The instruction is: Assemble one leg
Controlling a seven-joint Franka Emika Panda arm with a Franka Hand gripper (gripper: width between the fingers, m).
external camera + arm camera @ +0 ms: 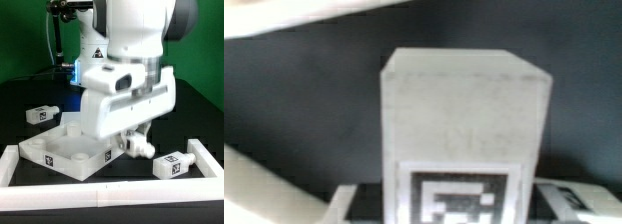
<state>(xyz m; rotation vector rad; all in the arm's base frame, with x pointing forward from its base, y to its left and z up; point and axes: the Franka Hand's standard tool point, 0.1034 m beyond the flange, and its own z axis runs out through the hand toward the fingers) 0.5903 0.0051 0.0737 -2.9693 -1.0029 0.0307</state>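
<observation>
My gripper (131, 140) is shut on a white leg (140, 147) and holds it tilted, low over the black table, just right of the large flat white tabletop (58, 152). In the wrist view the held leg (464, 105) fills the middle, tag end between my gripper's (464, 203) fingers (359, 205). Whether the leg touches the tabletop I cannot tell. A second leg (42, 114) lies on the black table at the exterior view's left. A third leg (172, 165) lies at the exterior view's right.
A low white rail (100, 192) runs along the front of the table and turns up the right side (208, 158). A stand is behind the arm. The arm's white body hides the middle of the table.
</observation>
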